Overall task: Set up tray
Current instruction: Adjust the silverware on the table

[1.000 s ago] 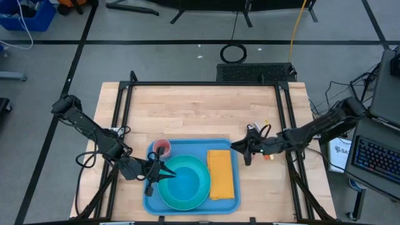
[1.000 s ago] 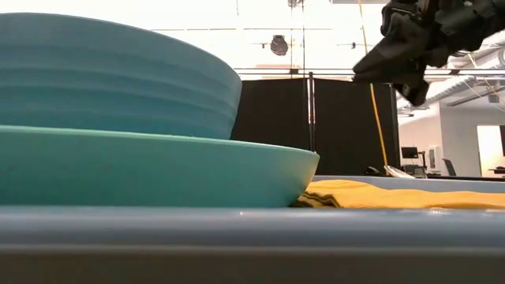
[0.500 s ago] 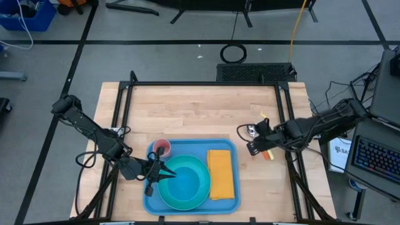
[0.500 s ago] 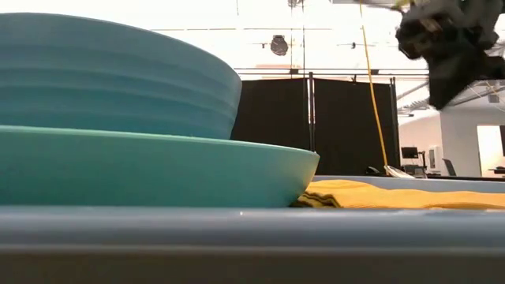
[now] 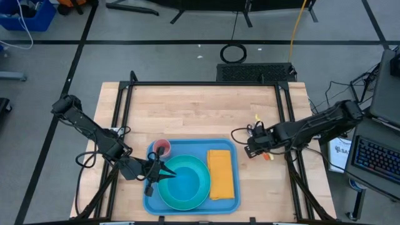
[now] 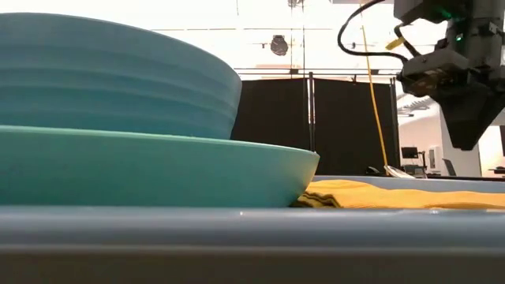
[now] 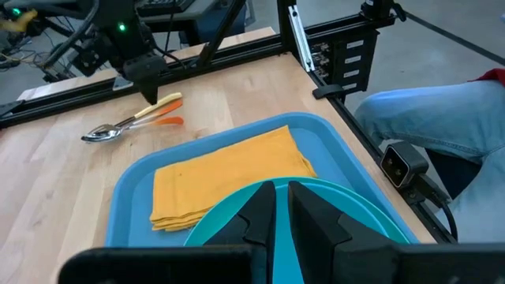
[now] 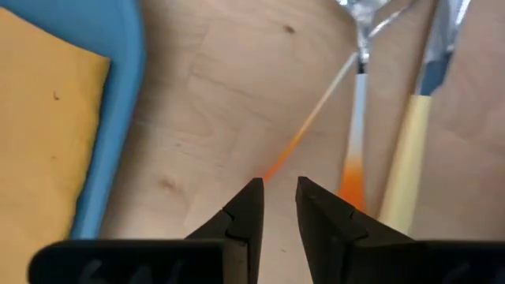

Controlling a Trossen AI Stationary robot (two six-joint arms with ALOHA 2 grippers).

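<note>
The blue tray (image 5: 194,149) lies at the table's near middle. It carries a teal plate (image 5: 164,194) with a blue bowl (image 5: 186,178) on it, a folded yellow napkin (image 5: 220,175) and a small red cup (image 5: 161,148). My left gripper (image 5: 170,176) is slightly open and hangs over the bowl's left part (image 7: 282,189). My right gripper (image 5: 248,150) points down just right of the tray, with its fingers a narrow gap apart (image 8: 279,189). It stands above cutlery with orange and yellow handles (image 8: 355,170) that lies flat on the wood.
The cutlery (image 7: 130,126) lies between the tray's right rim and the table's right frame rail (image 5: 289,125). Bare wood (image 5: 200,112) fills the table's far half. A person's leg in blue jeans (image 7: 442,118) shows beyond the table's near edge.
My right gripper has moved from the tray's right rim a little toward the table's right edge. It has tipped from nearly level to pointing down over the cutlery, and has come lower. The left arm and the things on the tray have kept still.
</note>
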